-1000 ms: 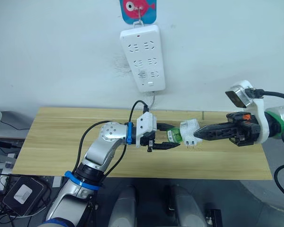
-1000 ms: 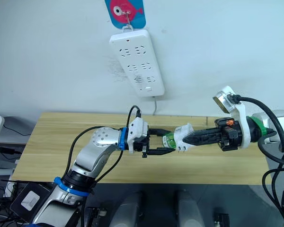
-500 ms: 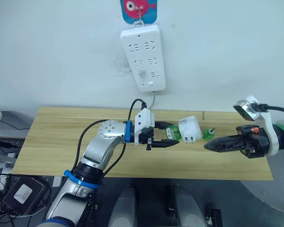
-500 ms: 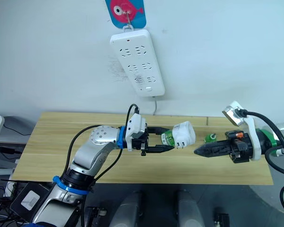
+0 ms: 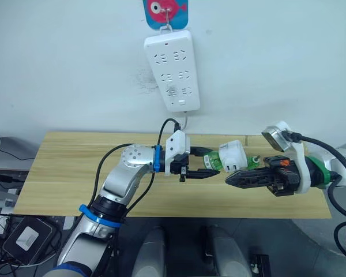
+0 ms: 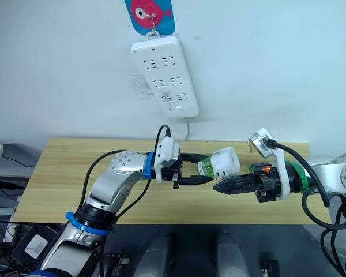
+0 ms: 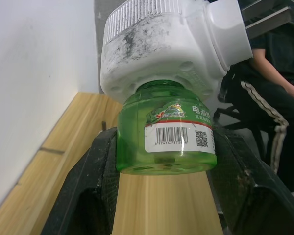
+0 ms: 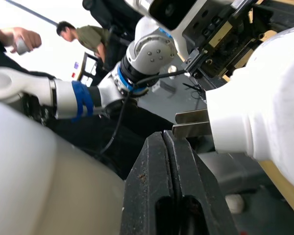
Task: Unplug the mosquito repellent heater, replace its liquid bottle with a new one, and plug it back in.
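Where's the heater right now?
The mosquito repellent heater is held above the table's middle by its green bottle, which sits in the left gripper, with the shut right gripper just below its plug side.

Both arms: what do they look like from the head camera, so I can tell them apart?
The left arm is silver-grey, with blue rings at elbow and wrist, a looping black cable and a white wrist block. The right arm is white with a green band, thick black cables and a white-framed camera module on top. Each end effector has two black fingers.
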`<state>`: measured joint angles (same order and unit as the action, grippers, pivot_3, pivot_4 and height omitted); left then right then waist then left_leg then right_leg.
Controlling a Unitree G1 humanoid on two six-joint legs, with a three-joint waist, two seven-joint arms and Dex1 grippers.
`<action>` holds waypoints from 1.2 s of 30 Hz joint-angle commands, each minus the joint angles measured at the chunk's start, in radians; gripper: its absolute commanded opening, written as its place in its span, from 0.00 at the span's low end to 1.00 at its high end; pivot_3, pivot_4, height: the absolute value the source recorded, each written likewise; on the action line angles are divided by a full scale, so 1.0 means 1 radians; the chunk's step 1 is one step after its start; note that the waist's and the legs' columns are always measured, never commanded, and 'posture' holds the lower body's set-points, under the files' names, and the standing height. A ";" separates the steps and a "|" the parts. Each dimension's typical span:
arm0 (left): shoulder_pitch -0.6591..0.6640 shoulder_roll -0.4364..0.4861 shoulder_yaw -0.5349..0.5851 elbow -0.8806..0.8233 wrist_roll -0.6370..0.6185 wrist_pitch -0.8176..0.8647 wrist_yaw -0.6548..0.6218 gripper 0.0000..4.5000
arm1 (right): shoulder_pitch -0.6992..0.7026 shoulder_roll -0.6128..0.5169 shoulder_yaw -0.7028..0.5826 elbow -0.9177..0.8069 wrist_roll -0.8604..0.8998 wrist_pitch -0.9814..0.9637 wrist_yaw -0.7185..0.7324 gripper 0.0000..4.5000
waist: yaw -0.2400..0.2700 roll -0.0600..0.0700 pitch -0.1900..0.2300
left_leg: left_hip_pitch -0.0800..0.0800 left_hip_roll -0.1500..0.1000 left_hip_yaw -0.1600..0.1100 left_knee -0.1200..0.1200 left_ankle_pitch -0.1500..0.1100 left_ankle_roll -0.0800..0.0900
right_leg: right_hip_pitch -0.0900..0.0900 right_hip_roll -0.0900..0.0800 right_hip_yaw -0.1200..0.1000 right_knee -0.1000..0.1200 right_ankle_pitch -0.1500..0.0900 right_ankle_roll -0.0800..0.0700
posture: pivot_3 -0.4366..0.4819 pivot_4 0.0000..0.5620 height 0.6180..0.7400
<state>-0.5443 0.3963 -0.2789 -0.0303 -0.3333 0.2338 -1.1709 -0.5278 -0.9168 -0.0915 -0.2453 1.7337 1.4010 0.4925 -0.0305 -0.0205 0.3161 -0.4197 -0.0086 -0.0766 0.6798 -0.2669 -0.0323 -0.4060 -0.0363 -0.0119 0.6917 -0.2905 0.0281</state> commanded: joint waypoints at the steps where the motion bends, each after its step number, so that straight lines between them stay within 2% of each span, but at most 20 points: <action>1: 0.032 0.021 -0.070 -0.067 0.004 0.006 -0.067 0.50 | -0.032 -0.023 0.001 0.052 0.181 -0.115 -0.130 0.01 | 0.000 0.000 0.000 | 0.000 0.000 0.000 0.000 0.000 0.000 | 0.000 0.000 0.000 0.000 0.000 0.000 | 0.45 0.49 1.00; 4: 0.037 0.027 -0.072 -0.075 0.001 0.010 -0.070 0.50 | -0.021 -0.041 0.020 0.055 0.233 -0.147 -0.199 0.01 | 0.000 0.000 0.000 | -0.001 0.000 0.000 0.000 0.000 0.000 | 0.000 0.000 0.000 0.000 0.000 0.000 | 0.45 0.49 1.00; 10: 0.035 0.028 -0.072 -0.077 -0.004 0.014 -0.073 0.50 | -0.012 -0.042 0.023 0.054 0.238 -0.173 -0.249 0.01 | 0.000 0.000 0.000 | -0.001 0.000 0.000 0.000 0.000 0.000 | 0.000 0.000 0.000 -0.001 0.000 0.000 | 0.44 0.49 1.00; 19: 0.040 0.032 -0.072 -0.093 -0.015 0.032 -0.082 0.50 | -0.050 0.019 0.036 0.103 0.238 -0.267 -0.444 0.01 | -0.001 0.000 0.000 | -0.001 0.000 0.000 0.000 0.000 0.000 | 0.000 0.000 0.000 -0.001 0.000 0.000 | 0.44 0.50 1.00; 36: 0.044 0.028 -0.060 -0.103 -0.027 0.041 -0.086 0.50 | -0.051 0.057 0.041 0.074 0.128 -0.276 -0.547 0.01 | -0.001 0.000 0.000 | -0.001 0.000 0.000 0.000 0.000 0.000 | 0.000 0.000 0.000 -0.001 0.000 0.000 | 0.44 0.50 1.00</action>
<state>-0.5032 0.4396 -0.2948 -0.0404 -0.3274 0.3066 -1.1897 -0.5645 -0.8492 -0.0070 -0.1970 1.9308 1.2013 -0.0052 -0.0316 -0.0204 0.3161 -0.4207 -0.0083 -0.0769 0.6798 -0.2670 -0.0322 -0.4060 -0.0363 -0.0117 0.6906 -0.2905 0.0281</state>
